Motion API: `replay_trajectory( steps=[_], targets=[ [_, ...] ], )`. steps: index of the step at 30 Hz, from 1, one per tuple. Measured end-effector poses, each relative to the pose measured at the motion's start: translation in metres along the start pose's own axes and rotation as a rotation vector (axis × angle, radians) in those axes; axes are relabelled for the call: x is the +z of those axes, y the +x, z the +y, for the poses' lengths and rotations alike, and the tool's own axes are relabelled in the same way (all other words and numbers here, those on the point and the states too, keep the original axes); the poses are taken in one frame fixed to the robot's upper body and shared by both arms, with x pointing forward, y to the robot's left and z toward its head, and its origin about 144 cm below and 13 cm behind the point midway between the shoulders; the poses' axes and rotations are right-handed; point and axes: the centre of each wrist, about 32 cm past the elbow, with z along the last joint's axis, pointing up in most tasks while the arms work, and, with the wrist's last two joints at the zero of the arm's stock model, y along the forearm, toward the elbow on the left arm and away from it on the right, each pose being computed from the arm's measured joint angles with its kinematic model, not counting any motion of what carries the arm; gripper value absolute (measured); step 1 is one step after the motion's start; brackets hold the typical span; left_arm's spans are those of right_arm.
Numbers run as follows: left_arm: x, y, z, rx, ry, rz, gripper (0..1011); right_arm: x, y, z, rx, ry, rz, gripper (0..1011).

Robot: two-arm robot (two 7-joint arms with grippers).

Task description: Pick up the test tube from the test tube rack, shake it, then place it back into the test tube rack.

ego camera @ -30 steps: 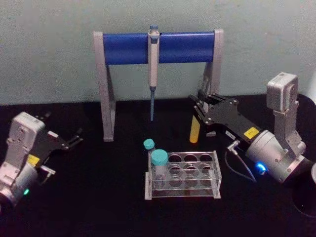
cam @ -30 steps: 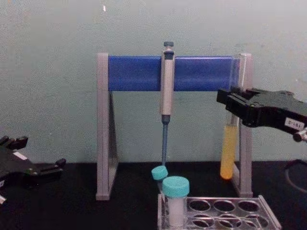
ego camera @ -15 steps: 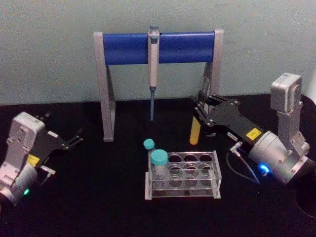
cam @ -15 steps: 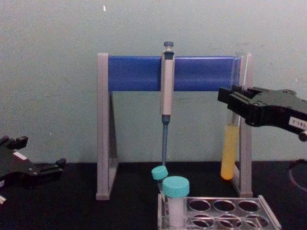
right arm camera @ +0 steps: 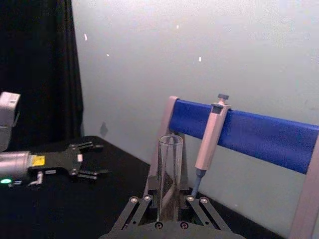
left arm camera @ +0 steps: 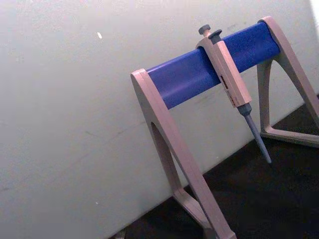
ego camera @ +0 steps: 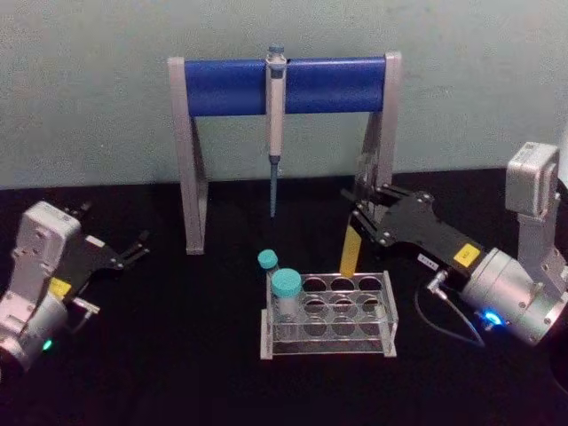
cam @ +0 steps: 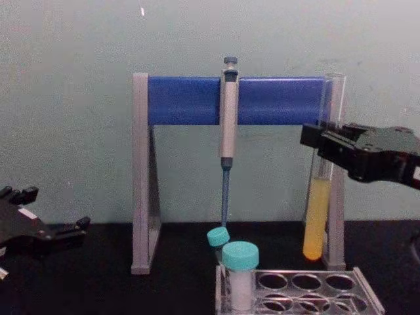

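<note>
Out of the test tube rack (ego camera: 330, 344) and up in the air. Clamped there by the right gripper (ego camera: 364, 211), fingers closed on the upper part of the test tube (ego camera: 351, 252). Held upright, round bottom just above the rack's back row, toward its right-hand end. Apart from the rack, going by the chest view.

Judged as the stretch between lift-out and return. Cannot tell from here whether the shaking is done.

Parked well to the left of the rack, the left gripper (ego camera: 133, 250), fingers spread and holding nothing.

If shaking is yet to do: short wrist swings with a firm grip, well above the rack and clear of the teal-capped vials (ego camera: 286, 284) at its left end. For the return: line up the round bottom over an empty back-row hole, keep it upright, lower straight, and release only once seated.

Long, thin, clear glass, open at the top with no cap. Yellow liquid in the lower part, up to a level below the fingers. Probably slippery and fragile, with a spill risk through the open mouth under hard shaking.
</note>
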Motion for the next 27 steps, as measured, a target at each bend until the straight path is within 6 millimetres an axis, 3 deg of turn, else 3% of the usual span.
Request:
replay_trajectory(
  steps=[13,27],
  targets=[
    [0.0,0.0,0.0,0.0,0.0,0.0,1010,-0.004,0.002,-0.005,0.033,-0.015,0.007,224],
    [0.0,0.0,0.0,0.0,0.0,0.0,1010,-0.013,0.005,0.003,0.027,-0.028,-0.017,224]
  ],
)
